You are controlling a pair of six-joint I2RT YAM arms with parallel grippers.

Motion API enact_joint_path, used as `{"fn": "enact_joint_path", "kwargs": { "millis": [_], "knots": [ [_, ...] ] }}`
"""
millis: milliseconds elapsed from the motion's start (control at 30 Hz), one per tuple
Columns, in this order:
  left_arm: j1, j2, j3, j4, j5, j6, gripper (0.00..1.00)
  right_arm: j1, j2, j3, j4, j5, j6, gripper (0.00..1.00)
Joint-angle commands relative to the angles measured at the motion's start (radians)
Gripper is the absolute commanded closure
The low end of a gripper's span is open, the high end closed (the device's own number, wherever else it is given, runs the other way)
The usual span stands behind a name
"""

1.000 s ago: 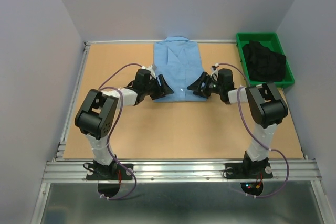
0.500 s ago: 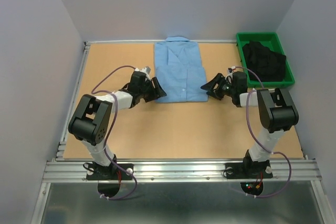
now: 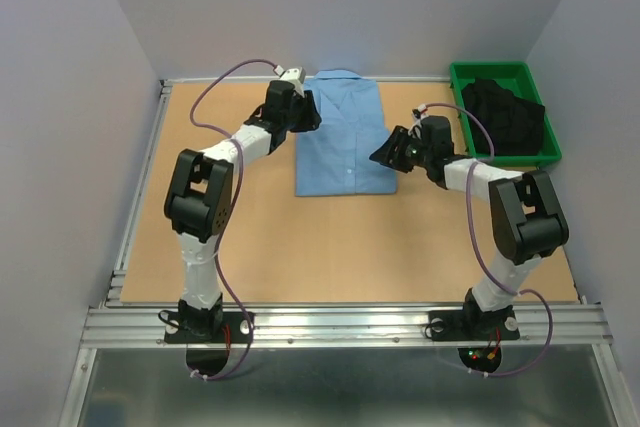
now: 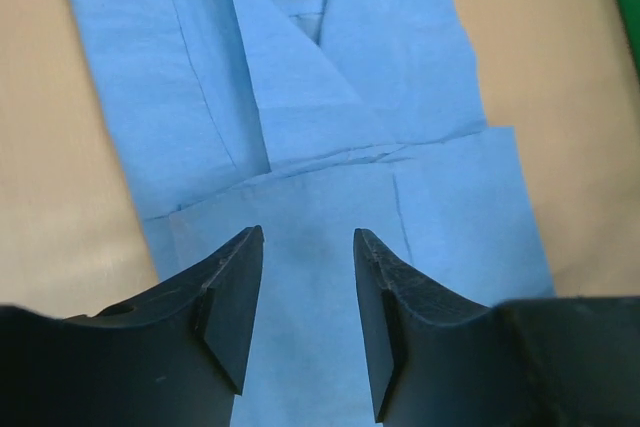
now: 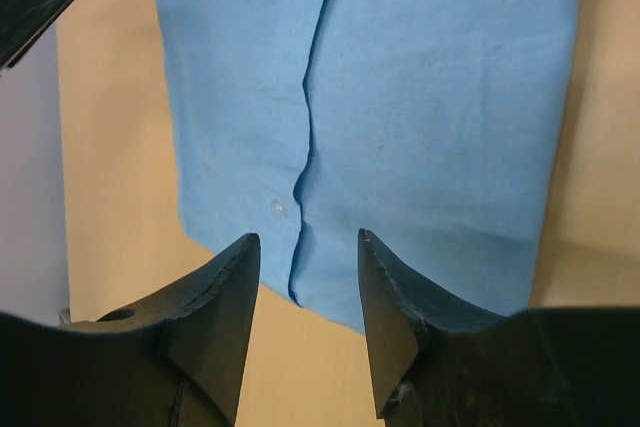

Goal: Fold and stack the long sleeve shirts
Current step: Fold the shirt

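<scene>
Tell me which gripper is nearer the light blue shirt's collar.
Left. The left gripper is at the left edge of the light blue shirt, close beside the collar. The right gripper is at the shirt's right edge, farther toward its near end.

Bright, even light; soft shadows.

A robot lab booth (plain grey walls (image 3: 350,7)) with an aluminium rail (image 3: 340,325).
</scene>
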Motion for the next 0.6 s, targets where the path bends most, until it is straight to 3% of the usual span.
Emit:
{"fn": "enact_joint_path", "kwargs": {
  "millis": [0,167,367,400,433,567],
  "knots": [
    [0.001,0.102,0.082,-0.043,-0.006,0.058,0.49,0.025,-0.017,0.053,-0.039,0.029,-0.021,0.51],
    [0.010,0.174,0.108,-0.118,-0.053,0.043,0.50,0.036,-0.012,0.040,-0.043,0.026,-0.020,0.51],
    [0.038,0.153,0.009,-0.179,-0.082,-0.017,0.51,0.036,-0.033,0.009,-0.068,0.078,-0.052,0.51],
    [0.041,0.148,-0.017,-0.182,-0.093,-0.020,0.51,0.036,-0.032,0.006,-0.071,0.080,-0.052,0.51],
    [0.061,0.061,-0.142,-0.234,-0.113,-0.055,0.52,0.037,-0.026,-0.022,-0.078,0.093,-0.055,0.50],
    [0.079,-0.051,-0.302,-0.232,-0.102,-0.127,0.53,0.060,-0.009,-0.020,-0.097,0.106,-0.072,0.50]
  ]
}}
